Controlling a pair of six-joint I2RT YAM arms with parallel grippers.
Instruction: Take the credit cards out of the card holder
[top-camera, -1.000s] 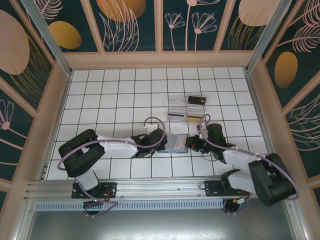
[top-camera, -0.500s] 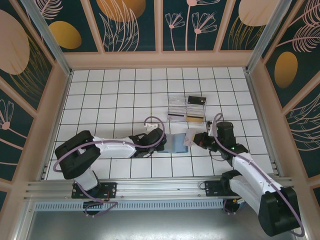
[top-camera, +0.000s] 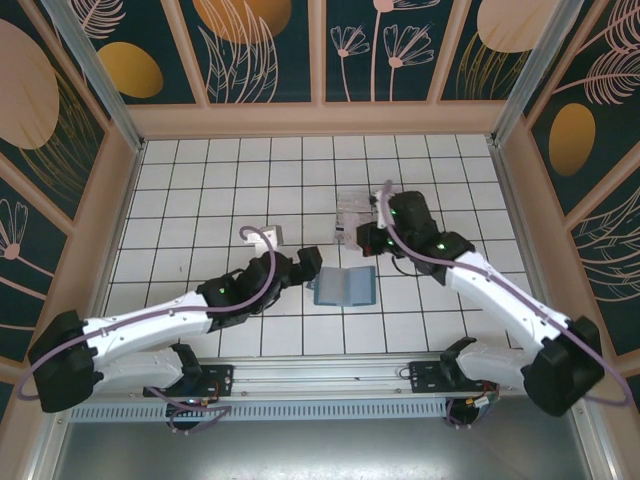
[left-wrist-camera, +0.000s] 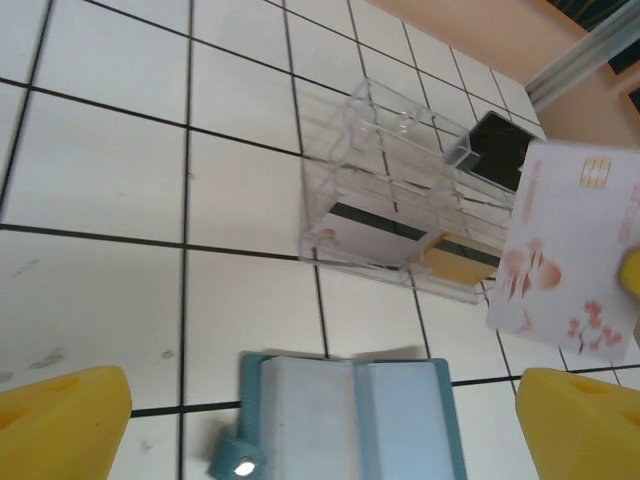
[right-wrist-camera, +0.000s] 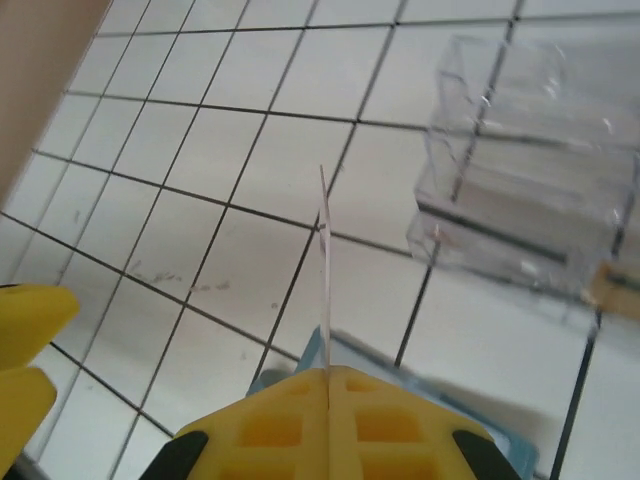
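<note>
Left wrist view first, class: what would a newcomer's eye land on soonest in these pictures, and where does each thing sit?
The pale blossom-printed card stands out, pinched upright in the right gripper close to the clear plastic box. Nearer the arms, the teal card holder lies spread open and flat, with the left gripper open just beside it.

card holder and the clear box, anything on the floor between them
Nothing; the left wrist view shows bare white tile between the card holder and the clear box.
</note>
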